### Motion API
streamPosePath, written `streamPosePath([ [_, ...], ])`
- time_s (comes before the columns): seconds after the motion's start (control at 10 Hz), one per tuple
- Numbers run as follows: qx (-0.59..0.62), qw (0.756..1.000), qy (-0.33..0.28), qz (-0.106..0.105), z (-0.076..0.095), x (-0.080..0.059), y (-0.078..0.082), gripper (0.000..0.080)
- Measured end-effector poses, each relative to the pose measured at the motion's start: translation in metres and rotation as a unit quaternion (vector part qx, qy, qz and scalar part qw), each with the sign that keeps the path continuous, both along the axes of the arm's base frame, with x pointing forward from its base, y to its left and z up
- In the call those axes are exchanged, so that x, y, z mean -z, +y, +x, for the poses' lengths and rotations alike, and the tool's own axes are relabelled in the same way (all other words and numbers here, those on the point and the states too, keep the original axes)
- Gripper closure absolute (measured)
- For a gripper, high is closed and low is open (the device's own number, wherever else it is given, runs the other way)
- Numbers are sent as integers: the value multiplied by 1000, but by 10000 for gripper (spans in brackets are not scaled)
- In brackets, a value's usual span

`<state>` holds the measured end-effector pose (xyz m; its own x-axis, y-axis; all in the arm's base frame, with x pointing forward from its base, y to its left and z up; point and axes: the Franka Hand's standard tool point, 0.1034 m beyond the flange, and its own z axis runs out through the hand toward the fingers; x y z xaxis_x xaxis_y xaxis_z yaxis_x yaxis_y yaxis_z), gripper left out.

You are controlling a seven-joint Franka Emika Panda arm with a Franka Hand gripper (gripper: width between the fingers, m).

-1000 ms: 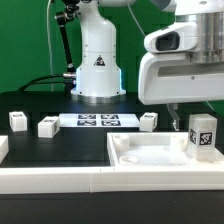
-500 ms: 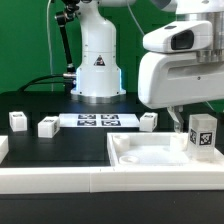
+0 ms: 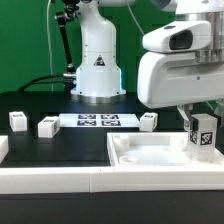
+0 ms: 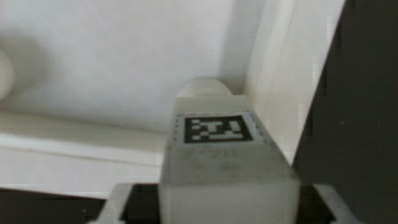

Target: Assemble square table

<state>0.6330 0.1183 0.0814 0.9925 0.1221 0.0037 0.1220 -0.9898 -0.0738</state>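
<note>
Robot gripper (image 4: 214,198) closed on a white tagged leg (image 3: 203,134), held upright at the corner of the white table slab (image 3: 140,158) on the exterior view's right. Best kept vertical and centred while turning it in

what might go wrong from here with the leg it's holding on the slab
1. The gripper holds the leg right by the edge of the square table slab. If it turns off-line, the leg may bind in the corner instead of seating.
2. The leg looks slightly tilted in the exterior view, so it might jam when turned or twist in the grip.
</note>
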Motion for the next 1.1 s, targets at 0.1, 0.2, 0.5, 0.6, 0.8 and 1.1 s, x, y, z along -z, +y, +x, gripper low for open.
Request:
streamPosePath([
  [0.1,34,999,3,0,0,0,0,509],
  [0.2,66,998,5,1,0,0,-1,509],
  [0.5,216,976,13,2,-1,1,-2,509],
  [0.6,256,967,15,2,-1,1,-2,509],
  [0.8,390,921,21,10,-2,2,-4,509],
  [1.1,501,865,34,21,-3,2,-4,509],
])
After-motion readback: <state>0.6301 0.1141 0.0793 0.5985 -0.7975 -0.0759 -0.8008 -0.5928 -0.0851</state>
